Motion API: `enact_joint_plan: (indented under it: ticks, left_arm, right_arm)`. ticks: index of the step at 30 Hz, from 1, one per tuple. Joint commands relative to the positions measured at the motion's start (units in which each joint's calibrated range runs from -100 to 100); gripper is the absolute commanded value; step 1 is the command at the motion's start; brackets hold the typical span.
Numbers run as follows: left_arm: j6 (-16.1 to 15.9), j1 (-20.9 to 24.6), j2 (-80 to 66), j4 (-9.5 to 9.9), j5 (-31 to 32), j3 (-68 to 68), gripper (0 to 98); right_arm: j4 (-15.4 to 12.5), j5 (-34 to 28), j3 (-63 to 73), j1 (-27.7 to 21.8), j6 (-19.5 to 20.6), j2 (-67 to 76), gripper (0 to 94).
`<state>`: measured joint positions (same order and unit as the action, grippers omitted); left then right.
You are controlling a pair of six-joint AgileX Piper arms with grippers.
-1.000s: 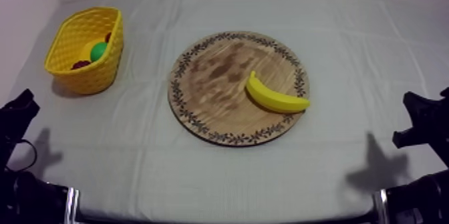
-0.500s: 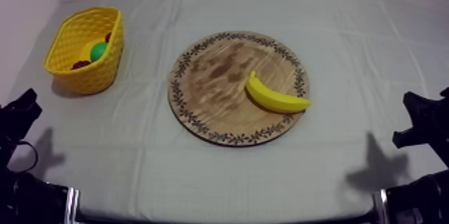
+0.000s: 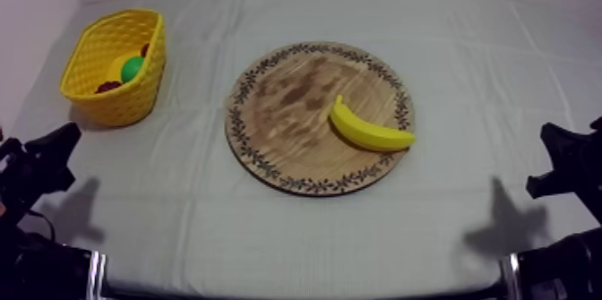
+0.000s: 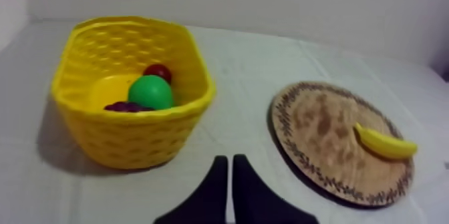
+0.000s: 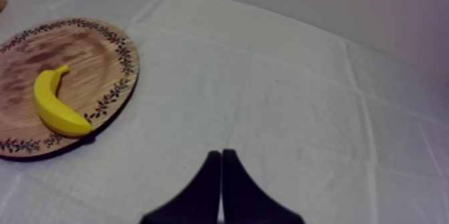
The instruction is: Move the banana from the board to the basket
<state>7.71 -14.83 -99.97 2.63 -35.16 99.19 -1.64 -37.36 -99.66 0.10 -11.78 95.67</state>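
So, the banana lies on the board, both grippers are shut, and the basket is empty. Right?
No. The basket is not empty: the left wrist view shows a green fruit and a small red fruit in it. The banana is on the board, and the left gripper and right gripper are shut.

Take the green fruit (image 4: 151, 91) as your marker: from the left wrist view, the small red fruit (image 4: 158, 71) sits just behind it, and a dark bunch of grapes (image 4: 125, 107) lies against its near side. The counter (image 3: 296, 232) spreads well beyond it, covered by a creased grey-white cloth (image 3: 466, 71).
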Motion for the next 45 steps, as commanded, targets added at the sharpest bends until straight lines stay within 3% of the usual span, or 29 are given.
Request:
enact_joint_plan:
  ticks: [1,7,16,23,28,45]
  left_arm:
    - [-0.4,-1.7,0.1,-0.04,-0.1,-0.4,0.0]
    - [0.8,-2.7,6.1,-0.07,-0.1,-3.7,0.0]
    - [1.8,-2.9,27.1,-0.19,-0.7,-17.6,0.0]
    - [-0.5,-2.1,44.4,-3.67,-4.6,-29.5,0.0]
    - [-0.6,-4.3,54.7,-4.17,-6.1,-37.3,0.0]
    - [-0.4,-15.4,84.8,-3.57,-28.5,-73.8,0.0]
  right_arm:
    - [0.0,0.0,0.0,0.0,0.0,0.0,0.3]
    - [0.0,0.0,0.0,0.0,0.0,0.0,0.3]
    - [0.0,0.0,0.0,0.1,0.0,0.0,0.3]
    - [0.0,0.0,0.0,0.1,0.0,0.0,0.3]
    - [0.0,0.0,0.0,0.0,0.0,0.0,0.3]
    - [0.0,0.0,0.0,0.0,0.0,0.0,0.3]
